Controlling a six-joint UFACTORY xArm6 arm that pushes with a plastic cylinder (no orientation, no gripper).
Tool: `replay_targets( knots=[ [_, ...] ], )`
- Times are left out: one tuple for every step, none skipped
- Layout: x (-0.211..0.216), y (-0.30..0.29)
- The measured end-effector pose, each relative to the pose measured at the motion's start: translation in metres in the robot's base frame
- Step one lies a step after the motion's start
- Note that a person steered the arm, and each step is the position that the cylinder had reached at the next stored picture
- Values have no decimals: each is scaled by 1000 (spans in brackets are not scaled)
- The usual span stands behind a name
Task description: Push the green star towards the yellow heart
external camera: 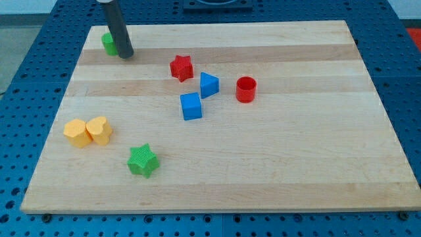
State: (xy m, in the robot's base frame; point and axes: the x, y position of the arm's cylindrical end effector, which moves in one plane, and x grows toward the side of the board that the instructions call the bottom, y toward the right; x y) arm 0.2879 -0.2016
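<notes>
The green star lies near the view's bottom left of the wooden board. The yellow heart lies up and to the left of it, a short gap apart. It touches a yellow hexagon block on its left. My tip is far from the star, near the board's top left corner. It stands right beside a small green block, which the rod partly hides.
A red star, a blue triangular block, a blue cube and a red cylinder sit around the board's upper middle. Blue perforated table surrounds the board.
</notes>
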Motion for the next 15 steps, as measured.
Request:
replay_targets(
  knots=[
    [0, -1],
    [0, -1],
    [15, 12],
    [43, 45],
    [46, 45],
    [46, 44],
    [47, 45],
    [84, 57],
    [128, 79],
    [173, 105],
    [243, 137],
    [314, 116],
    [323, 74],
    [269, 86],
    [218, 86]
  ],
)
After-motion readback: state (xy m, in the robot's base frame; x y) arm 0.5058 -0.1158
